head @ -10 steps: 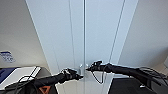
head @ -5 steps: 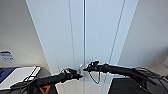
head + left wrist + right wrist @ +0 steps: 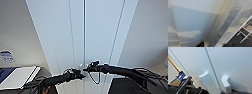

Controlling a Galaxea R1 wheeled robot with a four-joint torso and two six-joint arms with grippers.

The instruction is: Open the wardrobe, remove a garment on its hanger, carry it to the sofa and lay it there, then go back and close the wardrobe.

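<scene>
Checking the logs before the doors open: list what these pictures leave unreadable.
- Wardrobe contents: hidden behind the shut doors, head view.
- Left gripper and right gripper: jaws too small and blurred to read, head view.
- Handles: ends cut off by the edge, right wrist view.
- Blue label: text blurred, head view.

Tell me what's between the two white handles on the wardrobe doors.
Only the thin vertical seam where the two closed wardrobe doors meet, seen in the right wrist view between the handles.
</scene>
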